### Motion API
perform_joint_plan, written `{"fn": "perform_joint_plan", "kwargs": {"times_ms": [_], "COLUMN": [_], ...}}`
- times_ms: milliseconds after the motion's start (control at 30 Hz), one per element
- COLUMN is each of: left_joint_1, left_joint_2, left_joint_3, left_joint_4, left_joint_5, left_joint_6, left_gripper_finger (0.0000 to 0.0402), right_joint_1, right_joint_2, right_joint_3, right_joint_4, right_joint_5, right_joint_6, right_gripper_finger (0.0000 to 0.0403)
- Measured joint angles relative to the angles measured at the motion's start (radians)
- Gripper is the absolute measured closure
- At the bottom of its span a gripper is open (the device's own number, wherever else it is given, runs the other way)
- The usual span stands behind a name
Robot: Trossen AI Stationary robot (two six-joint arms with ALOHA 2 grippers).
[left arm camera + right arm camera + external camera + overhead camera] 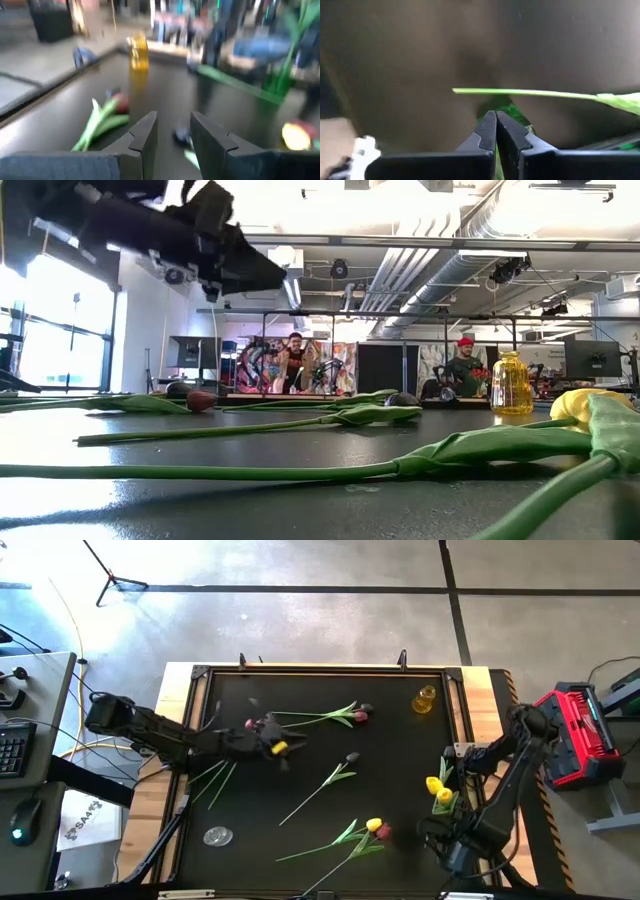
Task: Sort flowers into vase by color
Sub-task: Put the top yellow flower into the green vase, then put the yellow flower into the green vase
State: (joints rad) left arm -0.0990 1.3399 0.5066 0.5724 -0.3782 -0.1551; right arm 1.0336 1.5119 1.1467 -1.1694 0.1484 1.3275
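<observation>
Artificial tulips lie on the black table: a pink and dark pair [358,715] at the far middle, a dark-headed one [350,757] in the centre, and a yellow and pink pair [376,828] nearer. Two yellow tulips [438,790] show at the right, by my right gripper [446,778]. That gripper [496,114] is shut, with green showing at its tips. My left gripper [280,750] hangs open above the table's left middle, holding nothing [174,132]. It sits high in the low view [255,275]. More stems [212,780] lie under the left arm. My right gripper is shut with green stem or leaf [506,107] showing just beyond its fingertips and in the slit lower down between the fingers. The fingers themselves hide the place of contact. Which part of the tulip they have cannot be told.
An amber glass vase [425,699] stands at the far right corner of the table, and a clear round glass [218,836] at the near left. Raised black rails [180,780] edge the table. A loose stem [520,93] lies past the right fingers. People stand in the room behind.
</observation>
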Motion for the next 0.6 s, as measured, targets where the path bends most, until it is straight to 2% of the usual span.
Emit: {"fn": "perform_joint_plan", "kwargs": {"times_ms": [100, 267, 400, 500, 600], "left_joint_1": [-0.026, -0.068, -0.094, -0.114, -0.135], "left_joint_2": [0.014, 0.039, 0.092, 0.182, 0.29], "left_joint_3": [0.087, 0.148, 0.196, 0.251, 0.311], "left_joint_4": [-0.148, -0.149, -0.16, -0.189, -0.192], "left_joint_5": [-0.016, 0.012, 0.044, 0.089, 0.171], "left_joint_6": [0.001, 0.035, 0.036, 0.036, 0.034], "left_gripper_finger": [0.03, 0.03, 0.03, 0.03, 0.03], "right_joint_1": [0.01, 0.041, 0.076, 0.101, 0.127], "right_joint_2": [-0.034, -0.076, -0.1, -0.116, -0.133], "right_joint_3": [0.02, 0.072, 0.14, 0.199, 0.245], "right_joint_4": [0.015, 0.06, 0.061, 0.057, 0.054], "right_joint_5": [0.037, 0.076, 0.152, 0.285, 0.495], "right_joint_6": [0.027, 0.011, -0.028, -0.08, -0.163], "right_gripper_finger": [0.0402, 0.0402, 0.0402, 0.0402, 0.0402]}}
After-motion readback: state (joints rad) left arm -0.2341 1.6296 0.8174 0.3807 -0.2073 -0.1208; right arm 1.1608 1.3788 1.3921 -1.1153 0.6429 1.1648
